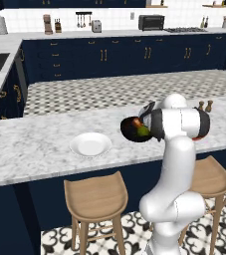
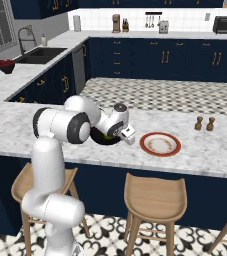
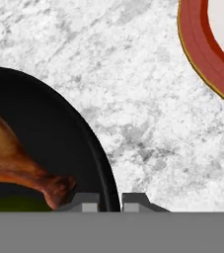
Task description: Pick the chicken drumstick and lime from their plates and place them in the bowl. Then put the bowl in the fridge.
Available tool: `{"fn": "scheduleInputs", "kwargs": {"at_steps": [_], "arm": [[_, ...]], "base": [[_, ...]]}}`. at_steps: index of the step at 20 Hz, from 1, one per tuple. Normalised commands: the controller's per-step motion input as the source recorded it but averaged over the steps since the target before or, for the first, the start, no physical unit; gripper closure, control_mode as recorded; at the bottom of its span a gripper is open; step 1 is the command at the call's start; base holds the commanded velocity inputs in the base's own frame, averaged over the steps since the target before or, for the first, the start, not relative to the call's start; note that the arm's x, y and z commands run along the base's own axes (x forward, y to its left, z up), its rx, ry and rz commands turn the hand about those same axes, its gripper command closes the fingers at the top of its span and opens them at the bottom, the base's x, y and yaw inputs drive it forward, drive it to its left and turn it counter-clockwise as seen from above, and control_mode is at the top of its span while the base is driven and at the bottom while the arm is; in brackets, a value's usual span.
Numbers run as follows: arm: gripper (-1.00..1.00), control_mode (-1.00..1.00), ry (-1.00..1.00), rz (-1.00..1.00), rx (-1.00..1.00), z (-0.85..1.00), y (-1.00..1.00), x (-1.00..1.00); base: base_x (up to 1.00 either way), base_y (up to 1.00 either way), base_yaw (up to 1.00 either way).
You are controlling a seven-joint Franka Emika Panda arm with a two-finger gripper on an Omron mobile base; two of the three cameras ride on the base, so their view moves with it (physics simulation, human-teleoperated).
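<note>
Claw was pinched on the rim of the black bowl. I counted one drumstick and one lime inside it beside the fingertips, and two plates: white, red-rimmed.

- Light is even and bright, flat like a render.
- Soft shadow lies beneath the white plate on the marble counter.
- The bowl reads glossy black.
- Hand view looks slightly soft close up.

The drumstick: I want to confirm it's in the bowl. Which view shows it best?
The hand view: the drumstick lies large inside the bowl, bone end clear. The left base view shows a brown patch of it beside the lime; in the right base view the arm hides it.
</note>
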Motion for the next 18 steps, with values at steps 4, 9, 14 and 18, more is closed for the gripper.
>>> {"fn": "scheduleInputs", "kwargs": {"at_steps": [4, 9, 14, 18], "arm": [[1.0, -1.0, -0.2, -0.06, 0.0, 0.63, -0.01, -0.49], [1.0, -1.0, -0.16, -0.06, 0.0, 0.93, -0.08, -0.86], [1.0, -1.0, -0.06, -0.08, 0.0, 0.81, -0.29, -1.0], [1.0, -1.0, 0.07, -0.04, 0.0, 0.82, -0.39, -1.0]], "base": [[0.0, 0.0, 0.0], [0.0, 0.0, 0.0], [0.0, 0.0, 0.0], [0.0, 0.0, 0.0]]}}
